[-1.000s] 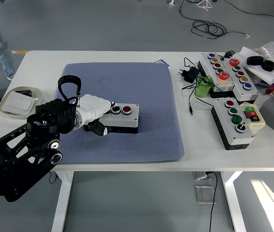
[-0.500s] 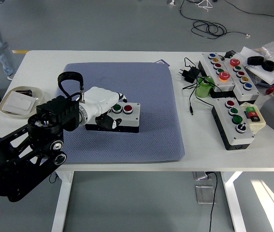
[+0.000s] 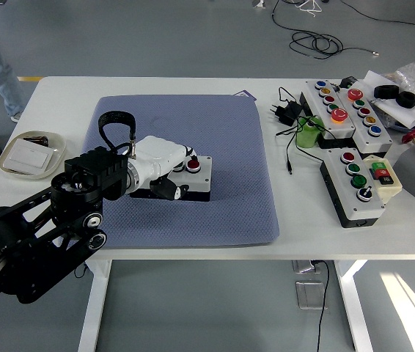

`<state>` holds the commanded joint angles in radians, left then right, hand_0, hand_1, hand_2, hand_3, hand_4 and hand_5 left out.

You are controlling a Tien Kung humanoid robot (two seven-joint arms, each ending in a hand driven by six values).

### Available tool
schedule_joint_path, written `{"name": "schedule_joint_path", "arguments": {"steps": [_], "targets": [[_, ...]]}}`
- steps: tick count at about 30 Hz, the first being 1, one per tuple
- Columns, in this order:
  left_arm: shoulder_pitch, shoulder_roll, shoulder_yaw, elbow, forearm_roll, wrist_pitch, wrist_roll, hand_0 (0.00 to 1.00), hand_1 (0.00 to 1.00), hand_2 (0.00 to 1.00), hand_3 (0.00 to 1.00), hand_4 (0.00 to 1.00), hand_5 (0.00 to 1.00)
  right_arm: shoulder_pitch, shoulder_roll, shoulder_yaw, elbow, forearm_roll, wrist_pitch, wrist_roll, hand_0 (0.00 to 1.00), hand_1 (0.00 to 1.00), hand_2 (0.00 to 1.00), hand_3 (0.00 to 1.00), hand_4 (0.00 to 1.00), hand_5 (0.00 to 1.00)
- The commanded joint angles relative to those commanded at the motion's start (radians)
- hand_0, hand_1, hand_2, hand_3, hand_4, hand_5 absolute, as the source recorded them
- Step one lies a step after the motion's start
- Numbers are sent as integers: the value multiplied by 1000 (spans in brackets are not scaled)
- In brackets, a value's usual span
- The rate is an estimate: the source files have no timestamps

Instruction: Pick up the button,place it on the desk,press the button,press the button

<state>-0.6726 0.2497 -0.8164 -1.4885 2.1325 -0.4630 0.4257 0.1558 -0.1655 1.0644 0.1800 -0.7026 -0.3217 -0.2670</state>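
Lying on the blue mat [image 3: 222, 147], nearer its left edge, the button box [image 3: 190, 178] has its long axis left to right; the left hand [image 3: 160, 158] covers its left end, fingers curled over the green button.

One head view only, set high on the robot's side of the white table [image 3: 156, 86], facing forward and down; the tabletop's near edge runs across the lower part of the picture, its far edge across the upper part, with grey floor beyond; the tabletop's far left corner shows, while its right end runs out past the picture's right edge; the camera stands at a middling distance; the left arm [image 3: 35, 238] enters from the lower left corner; no second view shares the scene.
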Motion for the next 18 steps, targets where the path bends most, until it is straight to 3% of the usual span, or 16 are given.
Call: {"name": "schedule_joint_path", "arguments": {"steps": [18], "targets": [[-1,-4,25,13,6,-14,5,2,42,127,837,606,313,4,-1,2,0,3,-2,3,787,797,817,751,412,479]]}}
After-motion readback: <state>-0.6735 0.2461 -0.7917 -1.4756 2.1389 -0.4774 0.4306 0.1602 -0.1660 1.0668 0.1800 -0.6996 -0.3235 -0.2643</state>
